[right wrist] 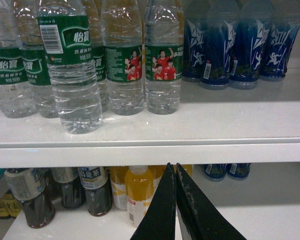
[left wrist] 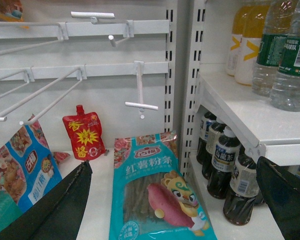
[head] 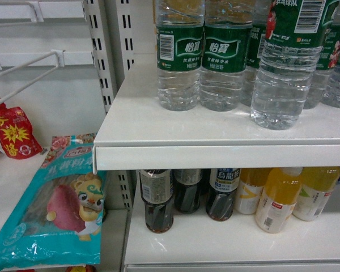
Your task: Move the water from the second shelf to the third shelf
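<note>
- Water bottle (head: pixel 282 73): clear ribbed plastic with a dark green wrap label and white barcode; it stands upright near the front edge of the upper white shelf (head: pixel 215 148), forward of the row of like bottles. The right wrist view shows the same bottle (right wrist: pixel 72 70) ahead of its neighbours, untouched by either gripper.
- Other water bottles (head: pixel 180 56): upright in rows behind and beside it; two in the right wrist view turn red-shirted figures (right wrist: pixel 162 67) outward.
- Blue-labelled bottles (right wrist: pixel 240 45): grouped on the same shelf, to the right of the water.
- Lower shelf: dark tea bottles (head: pixel 157 198) at left, yellow juice bottles (head: pixel 279 198) to their right, all upright.
- Right gripper (right wrist: pixel 175 200): fingers pressed together, nothing between them; it sits below the shelf's front lip.
- Left gripper (left wrist: pixel 175 200): fingers spread wide apart, nothing held, facing the hook bay.
- Hook bay at left: teal sweet-potato noodle packet (left wrist: pixel 157 190) leaning at the bottom, a red sauce pouch (left wrist: pixel 84 136) behind it, white wire hooks (left wrist: pixel 140 95) above.
</note>
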